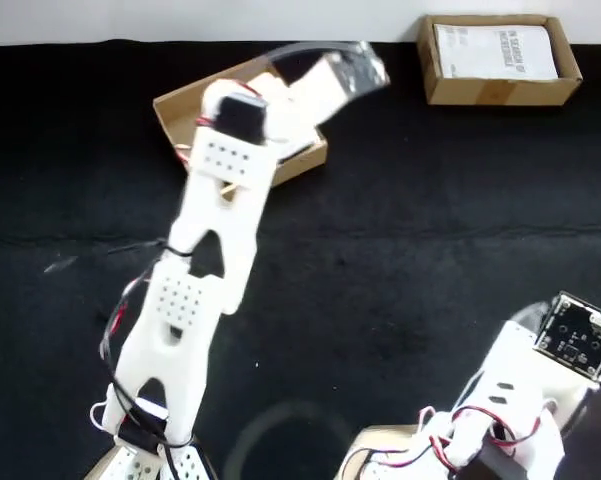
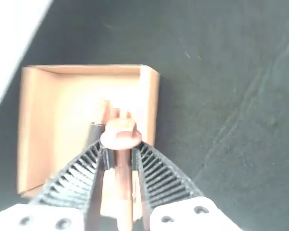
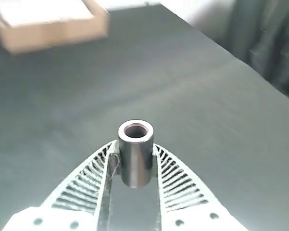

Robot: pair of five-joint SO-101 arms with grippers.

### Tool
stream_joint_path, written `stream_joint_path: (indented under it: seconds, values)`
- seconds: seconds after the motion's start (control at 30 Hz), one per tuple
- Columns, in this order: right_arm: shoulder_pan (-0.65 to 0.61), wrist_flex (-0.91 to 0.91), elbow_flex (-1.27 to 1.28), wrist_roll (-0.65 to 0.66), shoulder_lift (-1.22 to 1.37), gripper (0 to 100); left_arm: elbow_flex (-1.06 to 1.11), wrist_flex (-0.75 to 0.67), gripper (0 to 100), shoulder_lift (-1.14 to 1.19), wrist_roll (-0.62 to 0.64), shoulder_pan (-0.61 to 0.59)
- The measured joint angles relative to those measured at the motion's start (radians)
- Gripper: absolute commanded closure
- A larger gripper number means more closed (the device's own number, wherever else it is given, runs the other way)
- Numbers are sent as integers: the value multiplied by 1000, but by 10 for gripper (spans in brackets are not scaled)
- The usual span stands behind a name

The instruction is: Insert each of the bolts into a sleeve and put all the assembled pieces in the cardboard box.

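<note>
Over the open brown cardboard box [image 2: 86, 70] at the far left of the black table [image 2: 231, 96]: left gripper [image 2: 120, 149] is clamped on a copper-coloured flanged bolt [image 2: 121, 134]. The shank runs down the slot between the ribbed fingers [image 2: 72, 180]. The flanged head sits just past the fingertips, above the box floor. Copper and dark pieces [image 2: 108, 113] lie on that floor, too blurred to tell apart.

High view: left arm [image 1: 215, 240] stretches from the near left edge to the same box [image 1: 180, 110].

Right gripper [image 3: 134, 147] grips a short grey metal cylindrical sleeve [image 3: 135, 159]. The sleeve is pinched on both sides near the fingertips, its axis across the fingers and its open bore facing up. Bare table [image 3: 182, 86] lies below it. Right arm [image 1: 520, 400] sits at the near right, well apart from both boxes.

A second cardboard box [image 1: 500, 90] holding a white sheet stands at the far right edge [image 3: 53, 33].
</note>
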Motion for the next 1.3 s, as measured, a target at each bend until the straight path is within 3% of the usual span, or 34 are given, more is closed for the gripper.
stream_joint_path:
  seconds: [0.3,0.6,0.87,1.07,1.3]
  values:
    - [-396,-175,0,-238,0,991,0,15,991,-423,138,-101]
    - [-824,-264,3,-261,0,991,72,20,991,-813,199,-265]
    - [-1014,-264,3,-133,0,991,563,20,991,-1272,199,-311]
    - [-1080,-265,21,-57,0,991,991,15,991,-1597,199,-183]
    - [-1096,-265,48,-49,0,991,1501,-256,991,-1878,199,-18]
